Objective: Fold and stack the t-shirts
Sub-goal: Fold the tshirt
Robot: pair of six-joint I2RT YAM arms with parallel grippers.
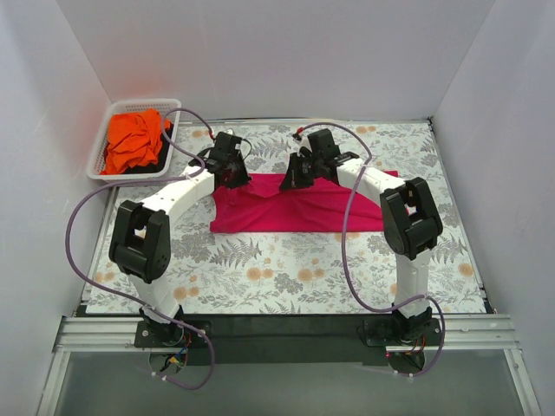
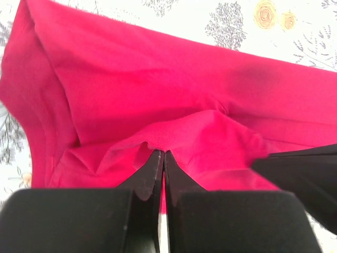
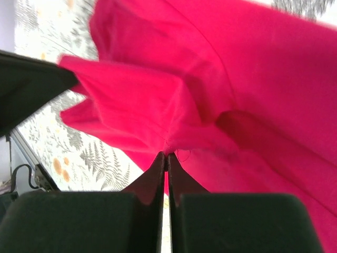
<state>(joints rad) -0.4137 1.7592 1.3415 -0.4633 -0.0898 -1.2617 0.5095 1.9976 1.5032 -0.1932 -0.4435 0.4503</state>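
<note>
Jaws on both arms are pinched shut on the pink shirt (image 1: 295,211). In the left wrist view the two black fingers (image 2: 149,176) meet with only a sliver between them, and a raised ridge of pink cloth is caught at their tips. The right wrist view shows the same: fingers (image 3: 154,176) pressed together, with a gathered fold of the cloth nipped at the tips and bunched up just beyond them.

From above, the left jaws grip the shirt at its far left corner. The right jaws grip along the far edge, nearer the middle. The shirt lies spread wide on the counter (image 1: 286,273), towards the far side. Its near edge is nearly straight, and its right part passes under the right arm (image 1: 408,217). The left arm (image 1: 143,238) reaches in from the near left, beside the shirt.

An orange shirt (image 1: 134,143) sits crumpled in a white slatted basket (image 1: 98,166) at the far left corner of the counter, apart from the pink one. A dark patch shows at the basket's right side. The counter has a fern and flower print. Purple cables (image 1: 78,234) loop from each arm, and white walls stand on three sides.
</note>
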